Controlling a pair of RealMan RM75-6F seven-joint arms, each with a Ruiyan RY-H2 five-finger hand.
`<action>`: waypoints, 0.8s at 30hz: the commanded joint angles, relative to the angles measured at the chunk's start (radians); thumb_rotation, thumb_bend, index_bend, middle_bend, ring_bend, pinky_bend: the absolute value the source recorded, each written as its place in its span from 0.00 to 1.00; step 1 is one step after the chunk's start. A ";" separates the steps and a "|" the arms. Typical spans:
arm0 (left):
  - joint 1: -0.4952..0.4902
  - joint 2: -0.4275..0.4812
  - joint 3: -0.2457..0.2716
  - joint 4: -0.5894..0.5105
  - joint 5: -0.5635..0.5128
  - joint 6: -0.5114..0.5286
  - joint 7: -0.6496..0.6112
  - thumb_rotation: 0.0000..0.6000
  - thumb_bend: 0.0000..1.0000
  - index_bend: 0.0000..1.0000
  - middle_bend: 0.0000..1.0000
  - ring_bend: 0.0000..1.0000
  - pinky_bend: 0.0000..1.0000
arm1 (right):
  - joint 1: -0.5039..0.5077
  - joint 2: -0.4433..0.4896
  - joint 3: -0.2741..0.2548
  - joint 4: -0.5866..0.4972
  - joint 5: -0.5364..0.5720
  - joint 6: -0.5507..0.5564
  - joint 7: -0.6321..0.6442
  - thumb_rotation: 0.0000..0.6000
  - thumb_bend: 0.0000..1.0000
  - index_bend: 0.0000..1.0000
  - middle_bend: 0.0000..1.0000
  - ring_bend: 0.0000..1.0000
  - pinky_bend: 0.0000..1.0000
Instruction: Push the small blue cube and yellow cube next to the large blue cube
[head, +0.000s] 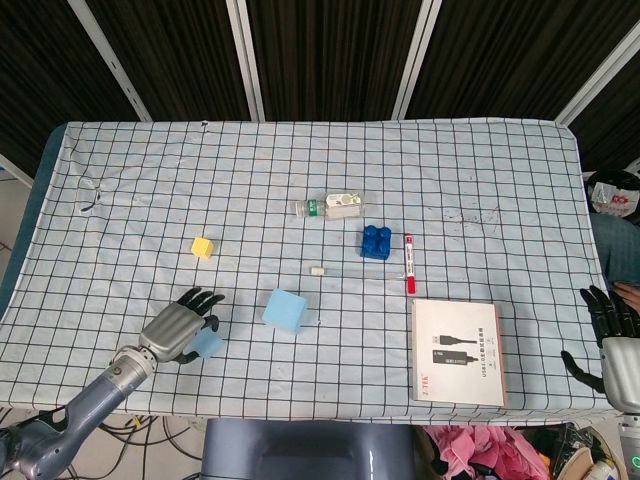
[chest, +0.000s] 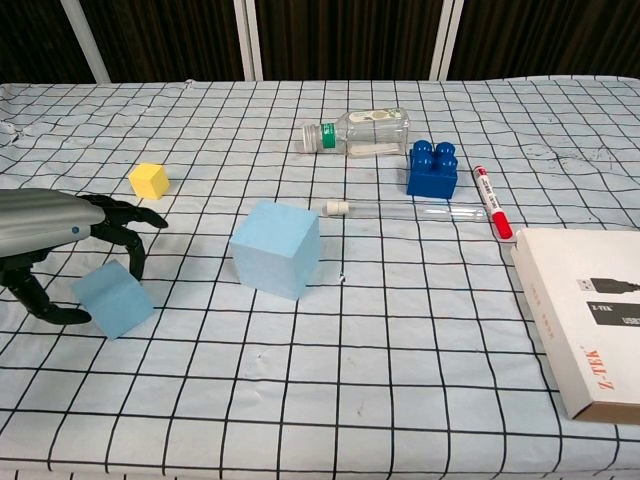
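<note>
While partly closed around it, left hand (head: 178, 328) partly hides small blue cube (chest: 112, 299).

A checked cloth (head: 480, 160), matt and faintly creased, covers the table. The pale blue cubes (chest: 276, 248) and the yellow cube (chest: 149, 181) have a soft, matt finish, while the dark blue brick (chest: 432, 170) shows glossy plastic. The bottle (chest: 358, 132) is clear and shiny. The box (chest: 590, 320) looks like smooth card. The left hand (chest: 60, 235) has a brushed-metal back and black fingers (chest: 125, 220).
</note>
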 joint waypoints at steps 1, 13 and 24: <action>0.002 0.003 0.003 0.004 -0.002 0.004 -0.001 1.00 0.25 0.42 0.06 0.00 0.00 | 0.000 -0.002 0.000 0.001 0.005 -0.007 -0.002 1.00 0.21 0.00 0.04 0.00 0.11; 0.009 0.016 -0.018 0.006 -0.043 0.036 -0.016 1.00 0.30 0.46 0.08 0.00 0.00 | 0.000 -0.006 0.005 -0.003 0.012 -0.018 -0.014 1.00 0.22 0.00 0.04 0.00 0.11; -0.131 -0.012 -0.208 -0.022 -0.332 -0.026 0.083 1.00 0.30 0.46 0.07 0.00 0.00 | 0.001 -0.007 0.007 -0.003 0.010 -0.023 -0.015 1.00 0.22 0.00 0.04 0.00 0.11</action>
